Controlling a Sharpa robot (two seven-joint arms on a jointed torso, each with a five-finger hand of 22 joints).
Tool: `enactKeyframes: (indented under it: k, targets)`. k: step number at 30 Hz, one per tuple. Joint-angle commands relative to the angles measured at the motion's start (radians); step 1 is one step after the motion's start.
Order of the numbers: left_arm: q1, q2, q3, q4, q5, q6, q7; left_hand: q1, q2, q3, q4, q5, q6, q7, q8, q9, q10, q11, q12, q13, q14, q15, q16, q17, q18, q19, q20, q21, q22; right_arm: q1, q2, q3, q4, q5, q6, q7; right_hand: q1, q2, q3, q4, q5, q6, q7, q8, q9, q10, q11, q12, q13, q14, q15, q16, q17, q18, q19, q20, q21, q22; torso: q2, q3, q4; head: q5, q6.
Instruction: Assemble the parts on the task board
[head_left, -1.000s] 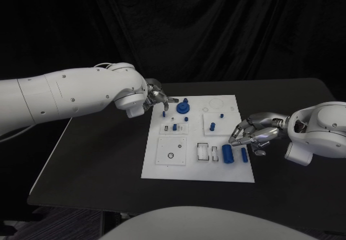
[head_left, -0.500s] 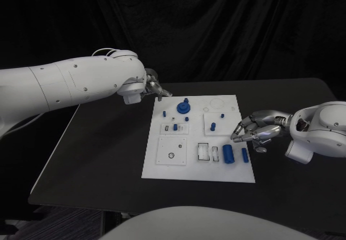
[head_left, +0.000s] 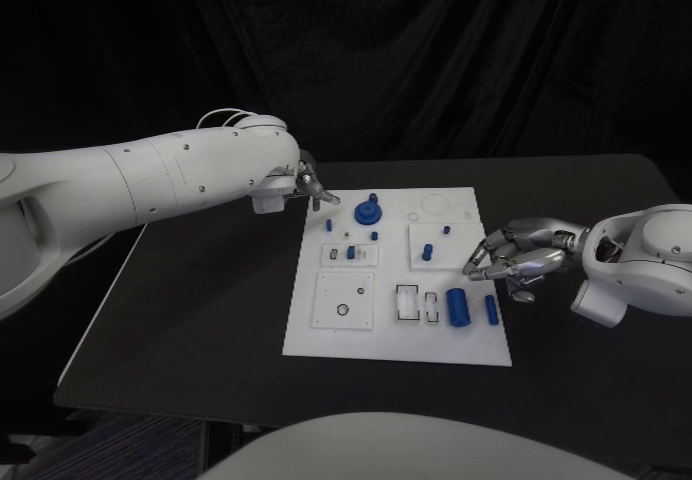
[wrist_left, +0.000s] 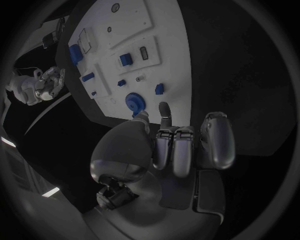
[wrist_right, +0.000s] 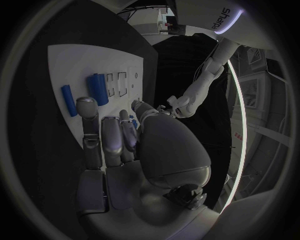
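Task board (head_left: 346, 335) lies flat in the middle of the black counter (head_left: 202, 300), its long side running away from the robot. Several blue parts sit on it. A round blue knob (head_left: 366, 212) stands near the far edge, with small blue pegs (head_left: 327, 227) beside it. A large blue cylinder (head_left: 456, 307) and a thinner blue bar (head_left: 490, 309) lie side by side near the board's right edge, next to two white rectangular slots (head_left: 408, 303). A square plate with a black ring (head_left: 342, 310) occupies the near left section.

Left robot hand (head_left: 309, 186) hovers above the far left corner of the board, close to the round knob. In the left wrist view its fingers (wrist_left: 177, 150) are curled inward, and nothing is visible in them; the knob (wrist_left: 134, 102) lies just past the fingertips.

Right robot hand (head_left: 508, 262) hangs at the board's right edge, just beyond the cylinder and the bar. Its fingers (wrist_right: 103, 140) are bent loosely, held close together, and carry nothing. The right wrist view shows the cylinder (wrist_right: 97, 88) and bar (wrist_right: 69, 100) lying free on the board ahead of the fingertips.
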Motion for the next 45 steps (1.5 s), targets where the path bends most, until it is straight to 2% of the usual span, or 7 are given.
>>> enactKeyframes:
  k: [1,9,10,12,17,29,45]
  targets:
    - [-0.007,0.009,0.001,-0.015,-0.013,0.017,0.042,0.009,0.002,0.002,-0.006,0.003,-0.009,-0.001,-0.007,0.001,0.102,0.005,0.004,0.263,0.104,0.000,-0.001,0.263,-0.003,0.001,0.004,-0.005,0.177,-0.003,-0.001,0.000,0.000,0.003,-0.016,0.010,0.007,0.001,0.005,0.000,0.006,0.008,0.000,-0.006,-0.001,0.002,-0.004,-0.001,0.001,-0.001,-0.004,0.004,0.000,0.010,0.005,0.001,0.002,0.001,0.006,-0.0010,-0.0012,0.003,0.000]
    - [-0.017,0.019,0.001,-0.034,-0.013,0.035,0.057,0.005,0.004,-0.003,-0.002,0.004,-0.018,0.003,-0.015,0.002,0.102,0.008,0.004,0.263,0.104,0.003,-0.001,0.263,-0.002,-0.002,0.007,-0.011,0.175,-0.003,0.001,0.000,-0.002,0.003,-0.013,0.006,0.009,0.002,0.007,0.000,0.009,0.009,0.000,-0.007,-0.002,-0.002,-0.004,-0.003,-0.004,-0.001,-0.005,0.004,0.000,0.011,0.005,0.000,0.000,0.000,0.008,0.0001,-0.0035,0.008,0.000]
    - [-0.017,0.020,0.001,-0.035,-0.013,0.036,0.059,0.010,0.008,-0.002,-0.003,0.028,-0.027,0.007,-0.032,-0.005,0.102,0.012,0.004,0.263,0.104,0.006,-0.001,0.263,-0.001,-0.005,0.010,-0.016,0.174,-0.003,0.001,0.000,-0.002,0.003,-0.013,0.005,0.009,0.002,0.007,0.000,0.009,0.009,0.000,-0.007,-0.002,-0.002,-0.004,-0.003,-0.004,-0.001,-0.005,0.004,0.000,0.011,0.005,0.000,0.000,0.000,0.007,0.0005,-0.0039,0.008,0.000]
    - [-0.020,0.021,0.001,-0.037,-0.013,0.039,0.064,0.018,0.009,-0.003,-0.005,0.049,-0.033,0.015,-0.067,-0.026,0.102,0.019,0.004,0.263,0.104,0.012,-0.001,0.263,0.000,-0.009,0.015,-0.020,0.173,-0.004,0.002,0.000,-0.002,0.003,-0.011,0.004,0.009,0.002,0.007,0.000,0.009,0.009,0.000,-0.007,-0.002,-0.002,-0.004,-0.003,-0.004,-0.001,-0.005,0.004,0.000,0.011,0.005,0.000,0.000,0.000,0.007,0.0012,-0.0034,0.007,0.000]
    - [-0.025,0.024,0.001,-0.042,-0.013,0.049,0.070,0.029,0.012,-0.003,-0.010,0.066,-0.028,0.022,-0.108,-0.054,0.102,0.026,0.004,0.263,0.104,0.019,-0.001,0.263,0.002,-0.016,0.021,-0.031,0.170,-0.005,0.002,0.000,-0.003,0.003,-0.005,-0.001,0.009,0.002,0.007,0.000,0.009,0.009,0.000,-0.007,-0.002,-0.002,-0.004,-0.003,-0.004,-0.001,-0.005,0.004,0.000,0.011,0.005,0.000,0.000,0.000,0.002,0.0009,-0.0010,0.005,0.000]
    - [-0.046,0.027,0.001,-0.048,-0.013,0.064,0.071,0.041,0.019,0.003,-0.017,0.084,-0.018,0.023,-0.129,-0.068,0.102,0.028,0.004,0.263,0.104,0.021,-0.001,0.263,0.005,-0.022,0.025,-0.042,0.167,-0.005,0.003,0.000,-0.002,0.003,0.000,-0.004,0.012,0.004,0.009,0.000,0.015,0.009,0.000,-0.008,-0.003,-0.008,-0.004,-0.005,-0.011,-0.003,-0.005,0.001,-0.004,0.011,0.003,0.000,-0.003,-0.002,0.003,-0.0006,-0.0018,0.007,0.000]
    - [-0.054,0.027,0.001,-0.056,-0.012,0.063,0.087,0.059,0.025,0.015,-0.028,0.120,-0.018,0.028,-0.159,-0.083,0.102,0.032,0.004,0.263,0.104,0.025,-0.001,0.263,0.007,-0.028,0.029,-0.053,0.164,-0.006,0.003,0.000,0.000,0.003,0.004,-0.007,0.012,0.004,0.010,0.001,0.017,0.009,0.001,-0.009,-0.003,-0.010,-0.004,-0.006,-0.013,-0.003,-0.005,0.001,-0.005,0.011,0.003,0.000,-0.005,-0.003,0.004,0.0006,-0.0022,0.007,0.000]
